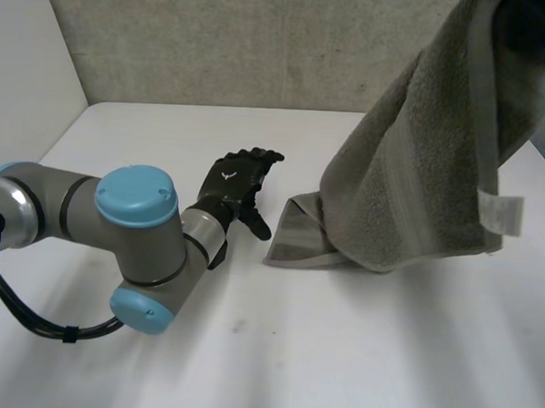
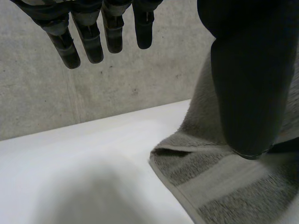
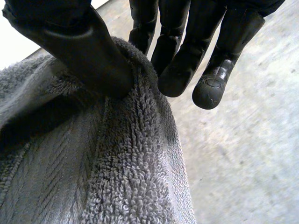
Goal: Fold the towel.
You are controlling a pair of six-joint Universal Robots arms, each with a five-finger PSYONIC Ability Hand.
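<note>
High over the table (image 1: pixel 338 354), my right hand (image 3: pixel 86 49) pinches the towel (image 1: pixel 421 166) by its top edge; the towel's lower end rests on the tabletop. My left hand (image 1: pixel 237 186) is near that end, fingers straight, holding nothing.

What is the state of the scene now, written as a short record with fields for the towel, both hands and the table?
towel: grey, hangs lifted at the robot's right, lower end lies on the table
label: white, on the towel's hanging edge
right hand: pinches the towel's edge between thumb and fingers
left hand: open, fingers straight, beside the towel's lower end, not touching it
table: white, carries the towel's lower end
</note>
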